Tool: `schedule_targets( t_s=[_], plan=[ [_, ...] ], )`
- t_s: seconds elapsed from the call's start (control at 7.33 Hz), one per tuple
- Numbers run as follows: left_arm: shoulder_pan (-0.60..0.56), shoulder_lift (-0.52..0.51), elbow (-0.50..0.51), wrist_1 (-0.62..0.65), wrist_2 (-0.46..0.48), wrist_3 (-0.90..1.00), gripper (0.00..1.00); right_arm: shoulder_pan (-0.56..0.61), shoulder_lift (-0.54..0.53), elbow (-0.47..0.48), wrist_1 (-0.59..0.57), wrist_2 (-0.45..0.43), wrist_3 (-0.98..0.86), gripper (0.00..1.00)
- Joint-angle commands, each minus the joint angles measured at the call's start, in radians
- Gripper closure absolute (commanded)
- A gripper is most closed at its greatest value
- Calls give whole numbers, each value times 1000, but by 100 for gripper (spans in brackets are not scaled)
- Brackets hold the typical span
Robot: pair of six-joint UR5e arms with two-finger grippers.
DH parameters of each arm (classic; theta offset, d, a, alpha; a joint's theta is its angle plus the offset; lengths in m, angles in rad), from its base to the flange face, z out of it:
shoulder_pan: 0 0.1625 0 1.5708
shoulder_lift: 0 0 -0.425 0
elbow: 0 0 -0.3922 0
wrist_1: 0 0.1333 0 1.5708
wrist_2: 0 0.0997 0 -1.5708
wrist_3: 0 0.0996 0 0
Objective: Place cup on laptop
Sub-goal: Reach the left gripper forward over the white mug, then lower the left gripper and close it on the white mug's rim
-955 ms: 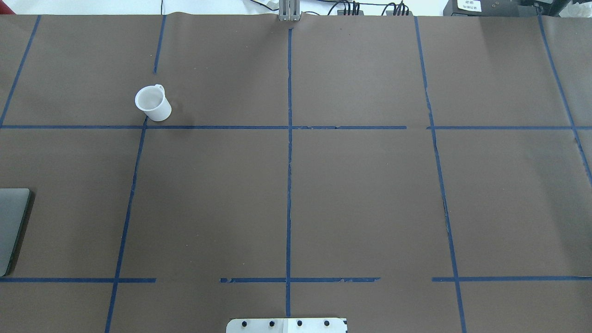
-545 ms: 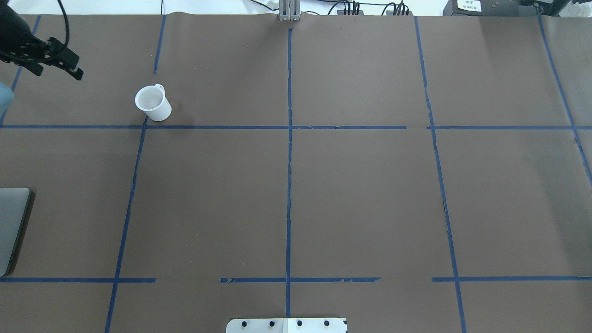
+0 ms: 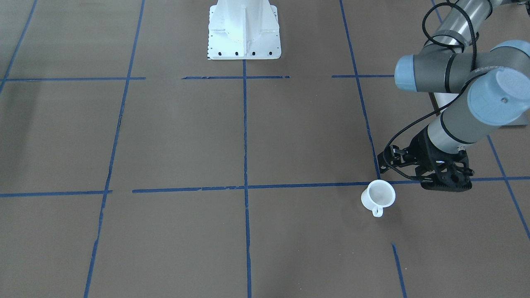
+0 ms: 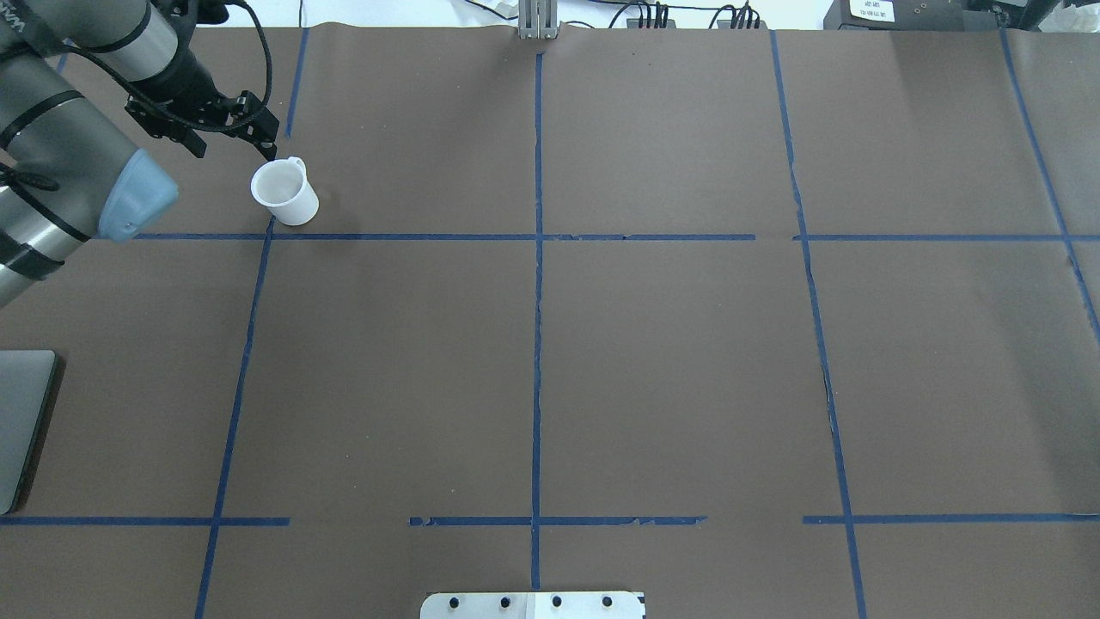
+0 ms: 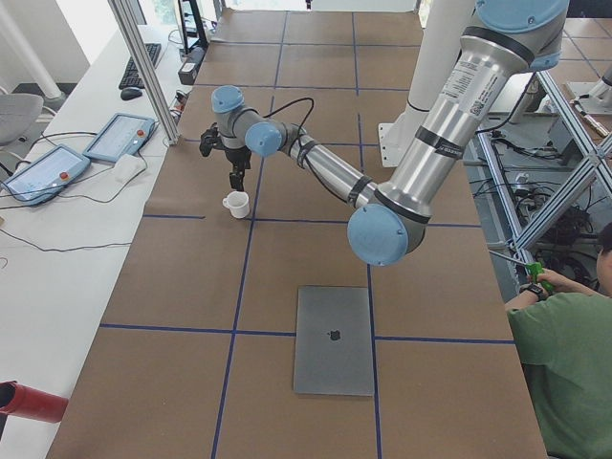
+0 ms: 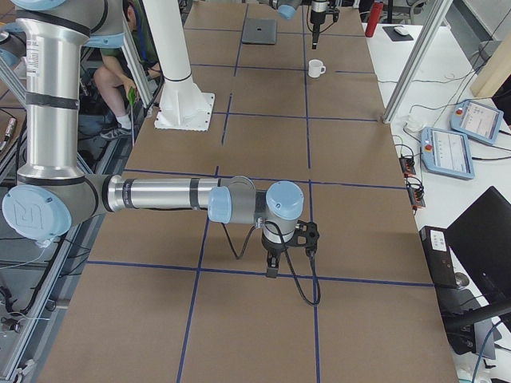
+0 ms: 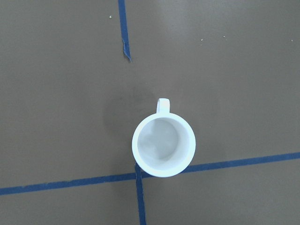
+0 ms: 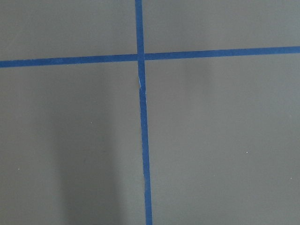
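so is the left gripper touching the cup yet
Apart. The left wrist view shows the cup with rim and handle all free, no jaws near it; the left gripper hangs above.

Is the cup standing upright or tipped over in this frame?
Upright. In the left wrist view the cup shows its full round rim facing up, with the inside bottom visible. The side views show it resting on its base.

The left arm (image 4: 51, 146) stretches far out, left pincer (image 4: 235, 150) pointing down, jaws spread; right pincer (image 6: 271, 268) points down too.
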Motion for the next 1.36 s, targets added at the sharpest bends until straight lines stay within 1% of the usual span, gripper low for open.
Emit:
schedule_targets(
  t_s=[0.0, 0.14, 0.27, 0.41, 0.55, 0.82, 0.95, 1.23],
  plan=[
    [3, -82, 200, -115, 47, -7, 0, 0, 0, 0, 0, 0, 0, 0],
    [4, -87, 276, -207, 47, -28, 0, 0, 0, 0, 0, 0, 0, 0],
    [6, -119, 348, -255, 47, -48, 0, 0, 0, 0, 0, 0, 0, 0],
    [13, -147, 395, -260, 47, -51, 0, 0, 0, 0, 0, 0, 0, 0],
    [32, -149, 405, -274, 47, -59, 0, 0, 0, 0, 0, 0, 0, 0],
    [64, -149, 452, -340, 49, -79, 0, 0, 0, 0, 0, 0, 0, 0],
    [67, -150, 463, -342, 49, -79, 7, 0, 0, 0, 0, 0, 0, 0],
    [72, -152, 471, -342, 49, -79, 34, 0, 0, 0, 0, 0, 2, 0]
  ],
)
